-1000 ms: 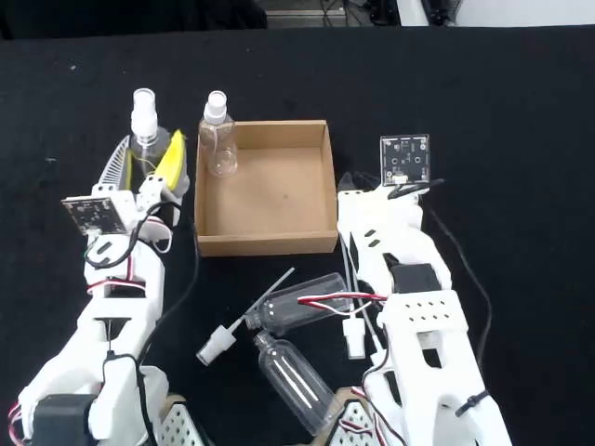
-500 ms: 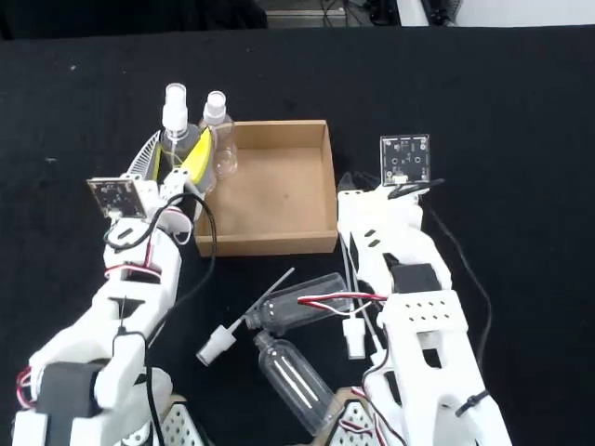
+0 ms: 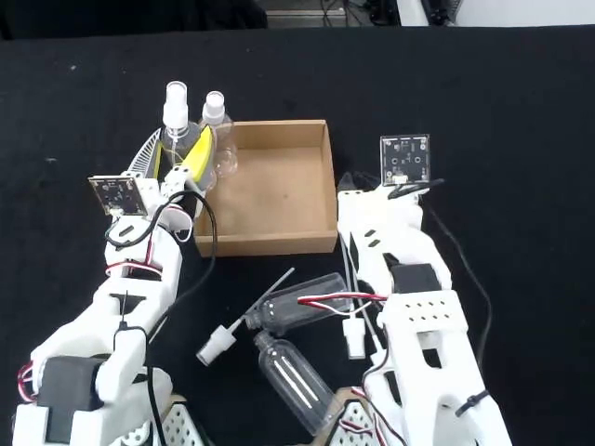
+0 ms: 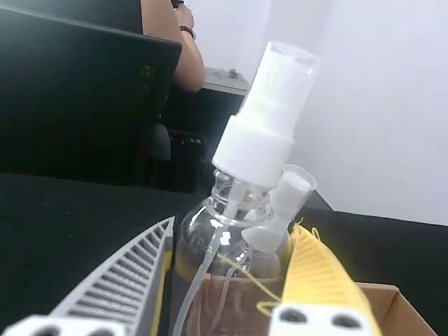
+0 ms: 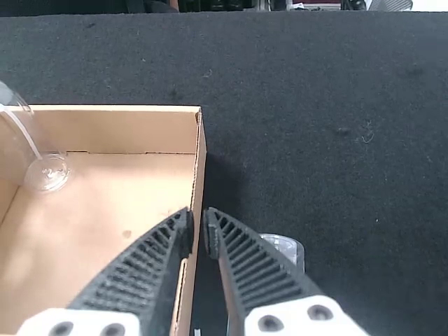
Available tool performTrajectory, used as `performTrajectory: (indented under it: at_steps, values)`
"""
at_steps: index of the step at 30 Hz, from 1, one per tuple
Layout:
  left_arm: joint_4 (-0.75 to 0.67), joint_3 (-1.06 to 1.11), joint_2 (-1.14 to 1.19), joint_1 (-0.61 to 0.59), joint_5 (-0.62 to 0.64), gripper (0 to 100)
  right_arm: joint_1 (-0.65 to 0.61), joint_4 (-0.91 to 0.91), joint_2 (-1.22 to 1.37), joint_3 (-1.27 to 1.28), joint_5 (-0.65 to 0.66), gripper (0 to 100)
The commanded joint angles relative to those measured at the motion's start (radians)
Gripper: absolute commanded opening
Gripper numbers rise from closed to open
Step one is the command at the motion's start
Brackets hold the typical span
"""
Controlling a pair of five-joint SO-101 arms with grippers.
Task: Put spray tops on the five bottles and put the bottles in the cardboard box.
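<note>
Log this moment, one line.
left gripper: shut on capped bottle beside cardboard box | right gripper: shut, over box wall | boxed: one bottle | lying: two bottles

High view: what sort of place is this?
Probably a robotics lab bench: a white left arm and right arm at a black table, with a cardboard box and clear bottles set out.

Left jaws clamp a spray-topped bottle (image 3: 176, 133) beside the cardboard box (image 3: 266, 244).
</note>
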Motion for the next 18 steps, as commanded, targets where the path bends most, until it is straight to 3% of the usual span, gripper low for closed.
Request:
performTrajectory:
  at_steps: [1,6,18]
  values:
    - [-0.086,0.007,-0.014,0.001,0.009,3,0.003,-0.034,0.005,-0.004,0.003,1.2]
    - [-0.227,0.104,-0.014,0.004,0.006,3,0.003,-0.034,0.005,-0.004,0.003,1.2]
    - [-0.264,0.157,-0.021,0.008,0.012,3,0.002,-0.034,0.005,-0.004,0.003,1.2]
